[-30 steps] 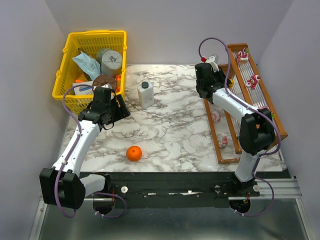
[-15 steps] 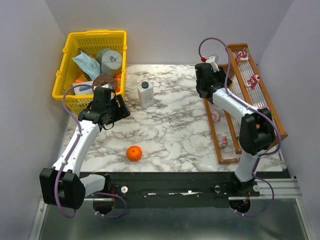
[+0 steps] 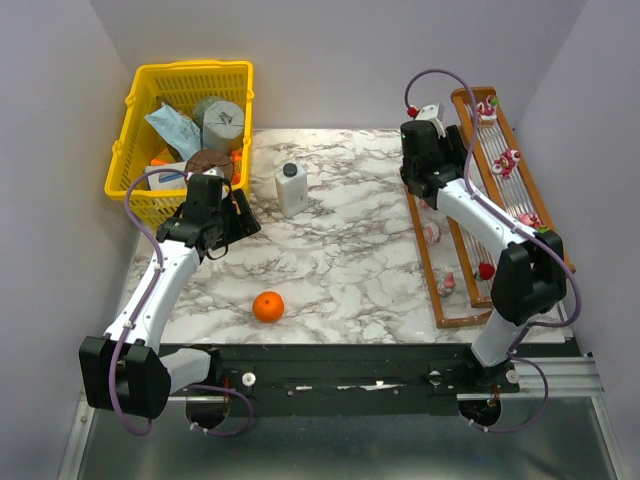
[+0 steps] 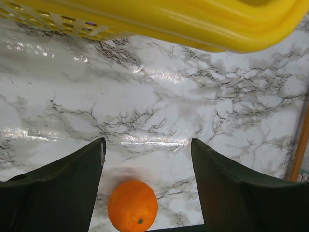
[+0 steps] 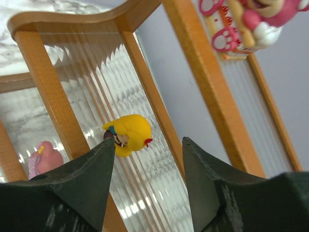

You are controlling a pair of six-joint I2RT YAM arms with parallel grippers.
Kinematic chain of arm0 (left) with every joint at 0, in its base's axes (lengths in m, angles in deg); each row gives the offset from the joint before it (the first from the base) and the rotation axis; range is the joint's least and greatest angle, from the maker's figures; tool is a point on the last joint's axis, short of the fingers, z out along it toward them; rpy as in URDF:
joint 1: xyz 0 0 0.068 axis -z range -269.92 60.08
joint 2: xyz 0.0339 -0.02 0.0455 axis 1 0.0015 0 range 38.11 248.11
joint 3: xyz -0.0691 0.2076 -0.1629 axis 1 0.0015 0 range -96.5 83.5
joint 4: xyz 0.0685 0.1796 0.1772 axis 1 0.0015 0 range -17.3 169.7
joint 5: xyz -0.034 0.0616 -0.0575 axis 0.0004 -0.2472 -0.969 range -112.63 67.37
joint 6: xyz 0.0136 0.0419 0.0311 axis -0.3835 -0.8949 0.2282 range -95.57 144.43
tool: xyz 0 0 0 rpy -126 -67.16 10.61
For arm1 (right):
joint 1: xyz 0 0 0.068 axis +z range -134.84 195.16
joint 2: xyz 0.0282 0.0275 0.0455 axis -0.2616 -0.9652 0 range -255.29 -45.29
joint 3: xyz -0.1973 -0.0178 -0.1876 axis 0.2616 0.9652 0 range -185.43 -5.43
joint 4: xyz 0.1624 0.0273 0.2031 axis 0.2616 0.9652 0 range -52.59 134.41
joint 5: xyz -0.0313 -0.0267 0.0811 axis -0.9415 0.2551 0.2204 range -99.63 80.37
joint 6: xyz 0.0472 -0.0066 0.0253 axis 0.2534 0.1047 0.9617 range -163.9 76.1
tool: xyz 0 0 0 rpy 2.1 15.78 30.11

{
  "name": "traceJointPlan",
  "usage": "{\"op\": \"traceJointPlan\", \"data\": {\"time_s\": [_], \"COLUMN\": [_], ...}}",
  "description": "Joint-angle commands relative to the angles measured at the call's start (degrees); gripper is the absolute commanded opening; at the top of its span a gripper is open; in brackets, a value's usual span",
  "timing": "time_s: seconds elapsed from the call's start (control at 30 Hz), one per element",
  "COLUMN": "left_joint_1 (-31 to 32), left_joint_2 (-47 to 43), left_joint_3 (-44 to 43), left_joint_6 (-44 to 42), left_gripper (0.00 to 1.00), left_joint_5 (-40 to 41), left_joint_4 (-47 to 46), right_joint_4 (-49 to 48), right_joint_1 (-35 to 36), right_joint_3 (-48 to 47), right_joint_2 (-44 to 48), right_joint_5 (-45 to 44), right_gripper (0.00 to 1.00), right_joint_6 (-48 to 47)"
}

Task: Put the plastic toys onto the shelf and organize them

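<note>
Right jaws stood apart at the shelf (image 5: 46,82), yellow toy (image 5: 129,133) between them on its rods. Left jaws apart, orange ball (image 4: 133,205) between them on counter (image 4: 193,96).

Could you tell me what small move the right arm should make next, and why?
Probably lift the right gripper clear of the shelf: its jaws stand open and the yellow toy lies loose on the shelf's rods, so the placing looks done.

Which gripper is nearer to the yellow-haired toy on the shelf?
Right. The right gripper hangs just over the yellow-haired toy on the shelf. The left gripper is far across the table, by the yellow basket.
</note>
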Motion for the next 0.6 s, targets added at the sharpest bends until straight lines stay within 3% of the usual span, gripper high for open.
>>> {"op": "traceJointPlan", "data": {"time_s": [0.0, 0.17, 0.37, 0.57], "left_joint_1": [-0.40, -0.31, -0.40, -0.05], "left_joint_2": [-0.95, -1.48, -2.09, -3.14], "left_joint_3": [-1.28, -1.28, -0.93, 0.03], "left_joint_6": [-0.23, -0.31, -0.58, -0.84], "left_gripper": [0.80, 0.83, 0.98, 0.99], "left_joint_5": [-1.63, -2.51, -4.09, -9.97], "left_joint_4": [0.22, 0.05, -0.57, -3.11], "right_joint_4": [1.95, 8.98, 14.43, 20.84], "right_joint_1": [-0.46, -0.46, 0.07, 0.33], "right_joint_3": [1.31, 1.75, 4.47, 3.52], "right_joint_2": [4.18, 8.31, 15.50, 22.10], "right_joint_5": [6.44, 15.85, 31.31, 50.12], "right_gripper": [0.66, 0.67, 0.67, 0.68], "right_joint_6": [1.53, 5.82, 10.22, 13.39]}}
